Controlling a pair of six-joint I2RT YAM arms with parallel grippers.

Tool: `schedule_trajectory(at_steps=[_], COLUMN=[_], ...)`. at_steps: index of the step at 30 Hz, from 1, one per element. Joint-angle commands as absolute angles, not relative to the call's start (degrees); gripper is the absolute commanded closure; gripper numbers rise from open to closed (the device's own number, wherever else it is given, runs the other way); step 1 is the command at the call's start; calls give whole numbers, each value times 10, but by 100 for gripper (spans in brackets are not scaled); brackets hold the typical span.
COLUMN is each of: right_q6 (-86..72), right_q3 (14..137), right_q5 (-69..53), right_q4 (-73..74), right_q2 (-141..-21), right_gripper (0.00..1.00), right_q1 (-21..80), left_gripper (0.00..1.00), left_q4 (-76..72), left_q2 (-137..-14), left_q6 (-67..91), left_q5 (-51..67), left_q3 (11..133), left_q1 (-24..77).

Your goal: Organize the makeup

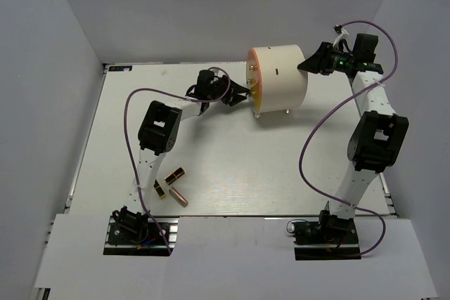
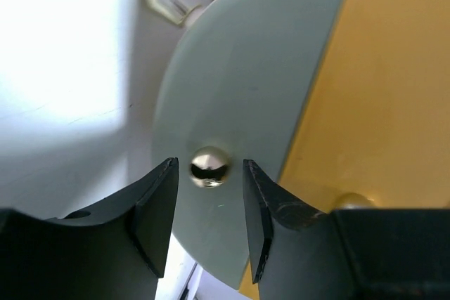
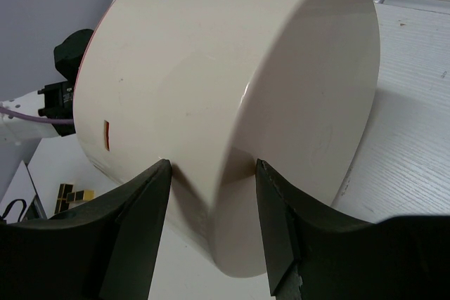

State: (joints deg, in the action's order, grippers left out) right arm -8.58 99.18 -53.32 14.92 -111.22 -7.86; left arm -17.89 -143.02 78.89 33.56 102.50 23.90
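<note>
Grey walls are closing in a white wood-grain tabletop on three sides. You are looking at a large cream plastic cylinder lying on its side at the far middle, its orange front panel facing your left arm. Most of that panel is running out of the left wrist view, and the overhead view is showing it only edge-on.

Your left gripper is closing, its two black fingers bracketing a small round metal knob with a sliver of gap on each side. A second knob is sitting half hidden behind one finger.

Your right gripper is standing spread, its tips at the cylinder's rear rim; whether they are touching it you cannot tell. Two thin orange slits are showing in the cream wall.

The makeup is lying well apart from both grippers, near the left arm's base: three short lipstick tubes counted, two black and gold, one coppery pink. One black and gold tube is sitting just beside the arm's white link, its details too small to make out.
</note>
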Motion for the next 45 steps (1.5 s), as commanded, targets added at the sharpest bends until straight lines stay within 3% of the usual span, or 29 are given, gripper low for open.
schedule_trajectory(at_steps=[1,12,20,26,45], right_q6=[-83,-84,-84,-82,-57], right_q3=[980,977,974,975,976], right_q5=[-549,-549,-548,-548,-520], right_q4=[165,164,163,164,184], right_q2=[-1105,-1105,-1103,-1102,-1106], right_gripper=[43,43,43,43,43], right_q1=[-73,-72,-73,-74,-81], left_gripper=[48,51,80,92,93], left_q4=[-169,-181,-204,-244,-271], left_q2=[-1423,-1429,-1436,-1406,-1291], left_q6=[782,788,806,813,774], left_q5=[345,356,363,366,389], left_q3=[1042,1042,1037,964,783], left_q1=[246,251,262,256,160])
